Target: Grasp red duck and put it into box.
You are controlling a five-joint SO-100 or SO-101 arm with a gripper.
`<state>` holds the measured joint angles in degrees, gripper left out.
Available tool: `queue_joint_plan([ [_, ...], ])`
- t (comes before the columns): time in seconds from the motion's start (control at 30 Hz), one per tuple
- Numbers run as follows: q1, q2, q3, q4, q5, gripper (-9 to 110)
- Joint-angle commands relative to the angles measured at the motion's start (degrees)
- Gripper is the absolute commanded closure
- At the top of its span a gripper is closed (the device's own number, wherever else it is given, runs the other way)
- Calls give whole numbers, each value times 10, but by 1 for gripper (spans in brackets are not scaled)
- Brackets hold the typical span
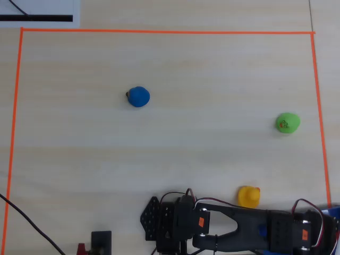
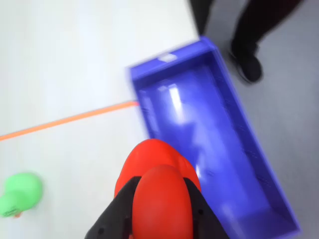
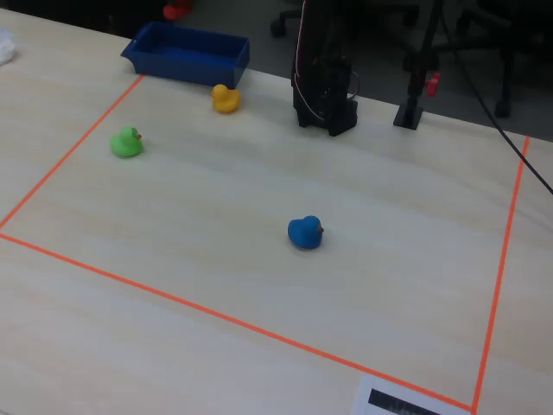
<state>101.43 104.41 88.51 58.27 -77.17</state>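
Note:
In the wrist view my gripper (image 2: 159, 183) is shut on the red duck (image 2: 157, 164), which sits between the two black fingers (image 2: 122, 204) at the bottom centre. The duck hangs over the table right beside the near left wall of the blue box (image 2: 209, 139), which lies open and empty just past the orange tape. In the fixed view the box (image 3: 186, 54) is at the table's far left edge, with a red blob (image 3: 177, 9) above it at the top edge. In the overhead view the duck and the jaws are hidden, and only a sliver of the box (image 1: 335, 211) shows.
A green duck (image 2: 20, 194) (image 1: 287, 122) (image 3: 126, 143), a yellow duck (image 1: 248, 196) (image 3: 225, 98) near the box, and a blue duck (image 1: 138, 96) (image 3: 304, 233) mid-table stand inside the orange tape border (image 2: 75, 118). A person's dark shoe (image 2: 247, 62) is on the floor beyond the box.

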Motion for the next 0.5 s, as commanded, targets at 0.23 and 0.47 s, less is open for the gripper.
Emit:
queue_joint_plan([
  [0.23, 53, -7, 105, -60, -26, 101],
  [0.47, 63, -46, 178, -193, -44, 101],
])
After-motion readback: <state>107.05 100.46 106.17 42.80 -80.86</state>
